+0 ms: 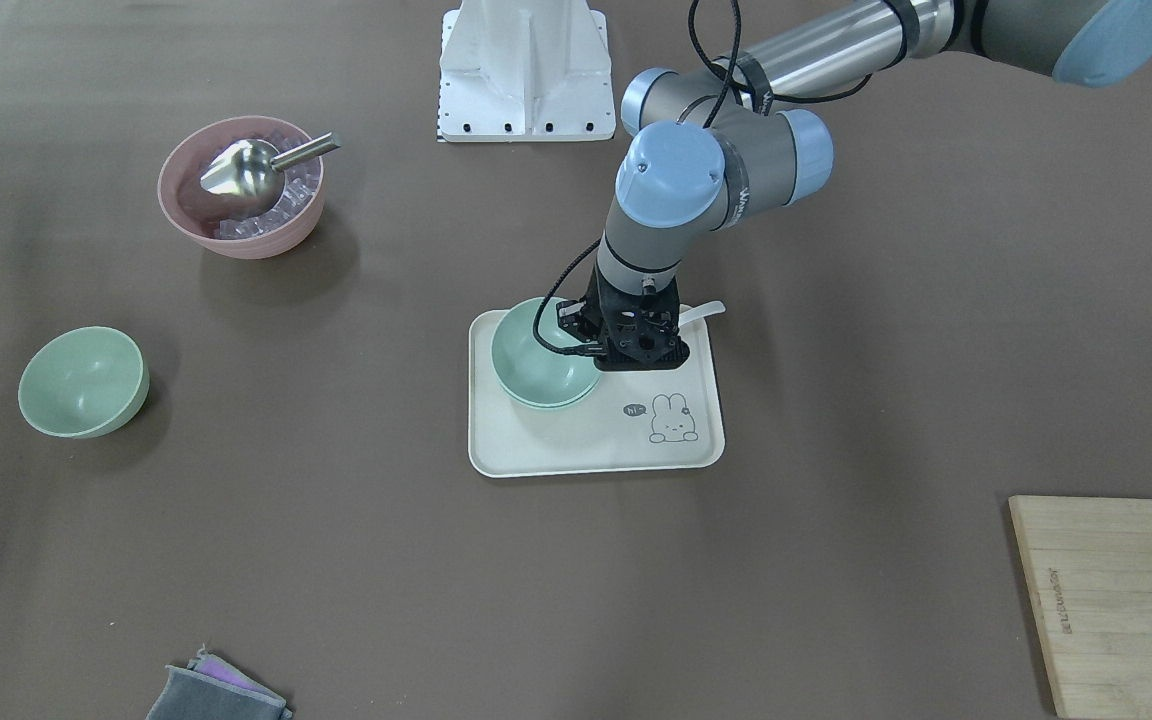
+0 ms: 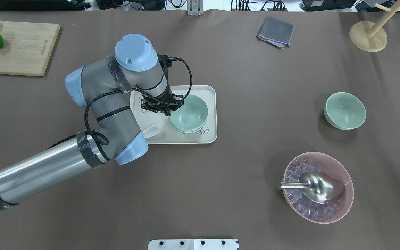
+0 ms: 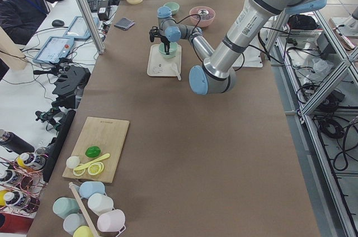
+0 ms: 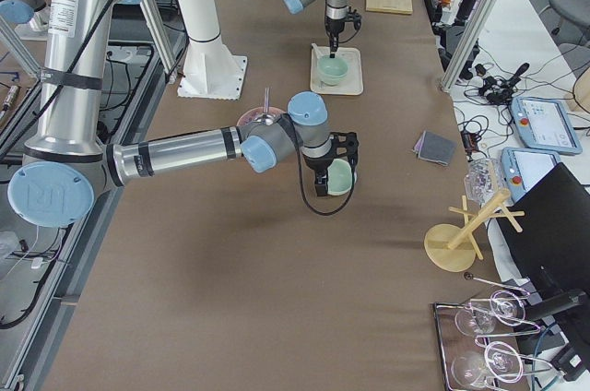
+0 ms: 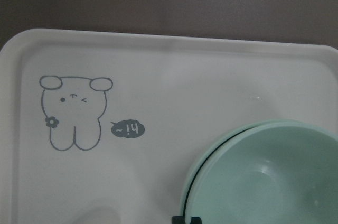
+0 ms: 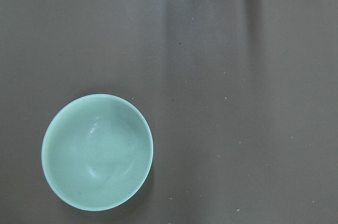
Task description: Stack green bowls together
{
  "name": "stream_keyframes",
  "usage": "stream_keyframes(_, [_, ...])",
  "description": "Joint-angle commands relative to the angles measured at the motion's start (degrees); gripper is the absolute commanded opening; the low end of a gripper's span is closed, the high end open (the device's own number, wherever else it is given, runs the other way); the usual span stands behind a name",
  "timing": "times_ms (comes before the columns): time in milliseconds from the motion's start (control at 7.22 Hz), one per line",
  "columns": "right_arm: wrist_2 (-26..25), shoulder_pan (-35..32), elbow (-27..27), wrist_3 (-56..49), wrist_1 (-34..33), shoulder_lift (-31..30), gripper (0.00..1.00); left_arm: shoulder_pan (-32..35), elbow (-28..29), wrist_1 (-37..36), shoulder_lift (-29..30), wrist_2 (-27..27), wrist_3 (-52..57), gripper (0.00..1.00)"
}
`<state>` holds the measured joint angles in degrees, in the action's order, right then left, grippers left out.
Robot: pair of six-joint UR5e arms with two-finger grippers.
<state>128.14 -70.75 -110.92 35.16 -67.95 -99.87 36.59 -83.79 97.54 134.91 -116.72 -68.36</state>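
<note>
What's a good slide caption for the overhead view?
Left gripper at two nested green bowls on the tray; third green bowl sits apart near the pink bowl.

two green bowls (image 2: 189, 113): nested, upright, on tray (image 2: 212, 114) | third green bowl (image 2: 344, 110): upright, alone

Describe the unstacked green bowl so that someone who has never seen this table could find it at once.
Find the large pink bowl with the metal scoop, off to one side of the cream tray. Near it, on bare tabletop, sits the lone green bowl. Unlike the two green bowls nested on the tray, it stands alone and empty.
</note>
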Motion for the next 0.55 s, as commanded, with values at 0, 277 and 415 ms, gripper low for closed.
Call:
stream_keyframes(0, [0.00, 0.00, 0.00, 0.00, 0.01, -0.06, 1.00, -0.02, -0.14, 0.36, 0.00, 0.00, 0.07, 0.17])
stream_keyframes(277, [0.00, 0.00, 0.00, 0.00, 0.02, -0.06, 1.00, -0.02, -0.14, 4.30, -1.84, 0.00, 0.16, 0.59])
stream_keyframes(415, [0.09, 0.00, 0.00, 0.00, 0.02, 0.02, 1.00, -0.02, -0.32, 4.41, -1.93, 0.00, 0.25, 0.75])
